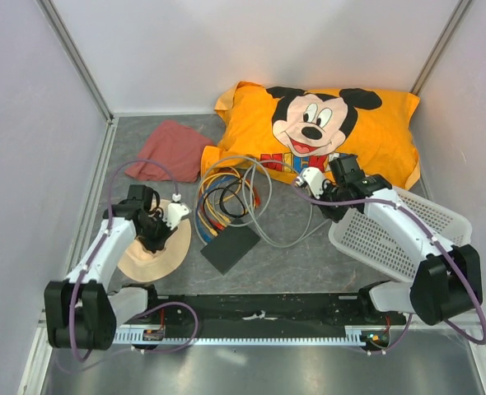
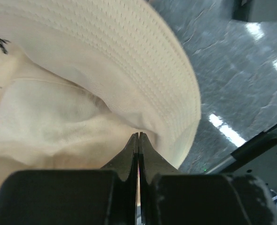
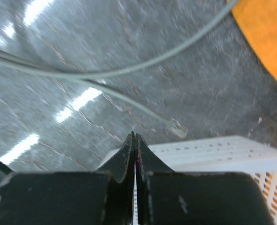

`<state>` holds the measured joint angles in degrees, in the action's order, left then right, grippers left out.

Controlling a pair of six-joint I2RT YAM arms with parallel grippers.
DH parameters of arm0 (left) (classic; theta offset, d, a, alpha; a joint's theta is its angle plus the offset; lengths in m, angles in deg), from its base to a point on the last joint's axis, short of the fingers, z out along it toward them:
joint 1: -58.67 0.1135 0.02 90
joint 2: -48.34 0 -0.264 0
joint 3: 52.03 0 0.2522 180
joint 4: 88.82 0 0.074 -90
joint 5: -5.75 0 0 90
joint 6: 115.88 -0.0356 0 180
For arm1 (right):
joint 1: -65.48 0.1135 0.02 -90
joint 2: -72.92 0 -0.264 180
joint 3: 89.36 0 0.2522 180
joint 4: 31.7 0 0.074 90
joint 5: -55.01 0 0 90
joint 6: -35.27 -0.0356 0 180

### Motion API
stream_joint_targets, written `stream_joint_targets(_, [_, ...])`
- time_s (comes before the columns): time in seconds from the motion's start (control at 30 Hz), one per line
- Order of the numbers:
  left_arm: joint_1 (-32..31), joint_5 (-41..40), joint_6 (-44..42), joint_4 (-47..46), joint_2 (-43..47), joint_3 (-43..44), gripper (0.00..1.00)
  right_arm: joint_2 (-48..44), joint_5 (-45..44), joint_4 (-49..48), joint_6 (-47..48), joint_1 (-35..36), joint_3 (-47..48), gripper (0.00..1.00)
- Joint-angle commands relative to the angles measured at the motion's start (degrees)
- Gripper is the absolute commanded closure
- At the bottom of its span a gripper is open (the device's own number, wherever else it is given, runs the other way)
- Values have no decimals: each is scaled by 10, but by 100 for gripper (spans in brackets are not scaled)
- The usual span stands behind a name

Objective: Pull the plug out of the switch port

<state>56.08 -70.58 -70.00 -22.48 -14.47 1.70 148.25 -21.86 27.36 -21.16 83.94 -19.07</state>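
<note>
The switch (image 1: 231, 247), a flat black box, lies on the grey table mat in front of a coil of grey and coloured cables (image 1: 226, 197). Some cables run toward its left corner, and the plug there is too small to make out. My left gripper (image 1: 155, 237) (image 2: 138, 134) hangs shut and empty over a cream hat (image 1: 152, 255) (image 2: 105, 70), left of the switch. My right gripper (image 1: 332, 210) (image 3: 134, 135) is shut on nothing above the left rim of a white mesh basket (image 1: 399, 234) (image 3: 213, 152). A grey cable's loose connector end (image 3: 179, 128) lies just beyond those fingertips.
An orange Mickey Mouse pillow (image 1: 325, 123) (image 3: 265, 33) fills the back right. A red cloth (image 1: 173, 152) lies at the back left. White walls close in the table on three sides. Grey cable loops (image 3: 105, 75) cross the mat between the switch and the basket.
</note>
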Motion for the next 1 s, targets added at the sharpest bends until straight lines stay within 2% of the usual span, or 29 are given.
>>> stream_joint_targets(0.0, [41, -60, -68, -61, -58, -12, 98, 4, -84, -9, 24, -18, -20, 100])
stream_joint_targets(0.07, [64, -74, -82, -94, -83, -6, 98, 16, -116, -26, 2, -37, -21, 100])
stream_joint_targets(0.17, [110, -94, -107, -143, -160, 31, 98, 62, -158, -30, -11, -68, -6, 100])
stream_joint_targets(0.2, [133, -99, -112, -149, -213, 66, 98, 85, -158, -27, -13, -78, 8, 100])
stream_joint_targets(0.33, [174, -95, -99, -152, -325, 178, 99, 103, -124, -21, -32, -99, 62, 100])
stream_joint_targets(0.37, [177, -94, -92, -160, -345, 199, 98, 99, -84, -21, -37, -99, 74, 100])
stream_joint_targets(0.47, [179, -94, -37, -201, -407, 279, 98, 96, -29, -13, -65, -98, 120, 100])
stream_joint_targets(0.5, [178, -97, 2, -208, -425, 331, 98, 102, -21, -4, -75, -99, 141, 97])
stream_joint_targets(0.53, [176, -118, 24, -213, -450, 362, 98, 104, -13, 1, -77, -99, 150, 90])
stream_joint_targets(0.57, [175, -131, 45, -209, -499, 396, 98, 109, -6, 8, -77, -99, 160, 88])
stream_joint_targets(0.6, [174, -134, 76, -181, -528, 468, 98, 111, 1, 19, -77, -99, 175, 88])
stream_joint_targets(0.67, [171, -161, 105, -139, -605, 535, 98, 104, 5, 22, -76, -98, 188, 87])
stream_joint_targets(0.7, [168, -186, 125, -123, -618, 578, 98, 99, 13, 23, -75, -98, 197, 86])
stream_joint_targets(0.77, [169, -179, 137, -117, -624, 598, 98, 89, 14, 23, -74, -99, 206, 85])
stream_joint_targets(0.97, [167, -116, 190, -138, -554, 532, 98, 71, 34, 17, -94, -99, 222, 76])
